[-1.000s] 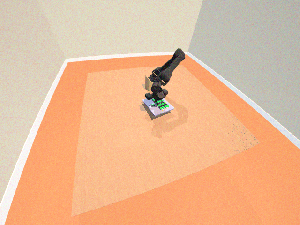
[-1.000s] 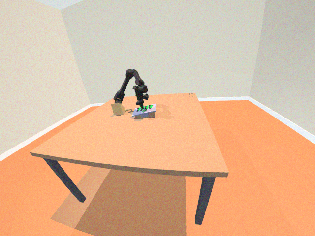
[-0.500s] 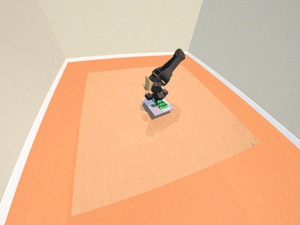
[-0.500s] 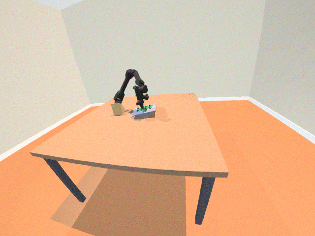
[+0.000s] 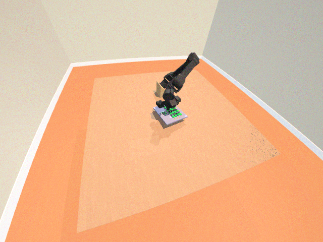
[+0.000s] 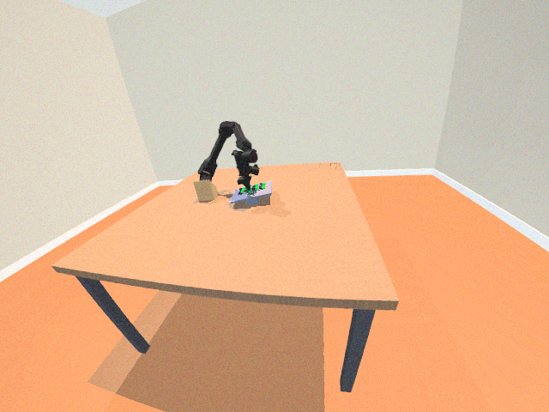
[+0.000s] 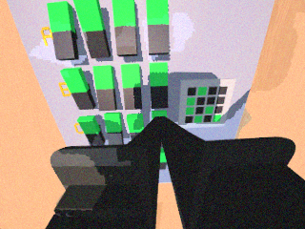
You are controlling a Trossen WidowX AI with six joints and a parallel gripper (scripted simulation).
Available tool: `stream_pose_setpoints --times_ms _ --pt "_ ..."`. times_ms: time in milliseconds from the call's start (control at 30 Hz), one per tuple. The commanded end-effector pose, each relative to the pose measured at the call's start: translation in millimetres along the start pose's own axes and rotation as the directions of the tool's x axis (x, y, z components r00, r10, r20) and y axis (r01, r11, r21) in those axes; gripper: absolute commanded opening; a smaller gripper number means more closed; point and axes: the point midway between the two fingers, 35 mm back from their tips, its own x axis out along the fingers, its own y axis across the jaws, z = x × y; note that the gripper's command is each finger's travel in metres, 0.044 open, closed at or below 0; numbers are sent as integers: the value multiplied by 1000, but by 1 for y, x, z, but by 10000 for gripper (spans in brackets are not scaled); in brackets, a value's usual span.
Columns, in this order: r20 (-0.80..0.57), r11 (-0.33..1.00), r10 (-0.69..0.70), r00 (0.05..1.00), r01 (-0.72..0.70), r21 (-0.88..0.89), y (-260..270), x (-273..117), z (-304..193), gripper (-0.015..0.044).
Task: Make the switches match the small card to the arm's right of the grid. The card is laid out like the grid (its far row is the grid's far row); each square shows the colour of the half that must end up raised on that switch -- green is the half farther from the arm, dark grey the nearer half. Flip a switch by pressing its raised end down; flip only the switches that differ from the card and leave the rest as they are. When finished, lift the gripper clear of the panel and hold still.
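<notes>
The lavender panel (image 5: 170, 120) (image 7: 216, 48) is tilted and bears a grid of two-tone rocker switches, green on the far half and dark grey on the near half. In the wrist view, the far row shows four switches, and the second row (image 7: 105, 88) four more. The third row is partly hidden and the nearest row almost wholly hidden by the fingers. The small card (image 7: 183, 109) on the right has green squares second in its far row, first in its second, first and third in its third, second and fourth in its near row. My gripper (image 5: 167, 107) (image 6: 248, 186) (image 7: 159, 121) is shut and empty, its tips at the right column's third-row switch; contact is unclear.
A tan block (image 5: 160, 90) (image 6: 205, 191) stands beside the arm's base. Yellow row letters (image 7: 46, 35) mark the panel's left side. The panel's raised far edge (image 6: 270, 188) faces away from the arm. The wooden table (image 6: 230, 248) holds everything.
</notes>
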Motion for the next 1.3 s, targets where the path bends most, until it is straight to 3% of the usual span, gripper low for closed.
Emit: stream_pose_setpoints --times_ms 0,100,400,567,733,867,1267 --pt "5 1000 -1 1000 1 1 -1 -14 0 0" --pt "24 1000 1 1000 -1 5 -1 -61 -3 0" --pt "24 1000 2 1000 -2 7 17 -66 -27 0" --pt "22 1000 3 1000 -4 9 42 -63 -62 0" --pt "24 1000 3 1000 -3 9 41 -61 -61 0" --pt "47 1000 4 999 -4 9 42 -30 -61 0" --pt "49 1000 5 999 -6 9 42 -17 -62 0"
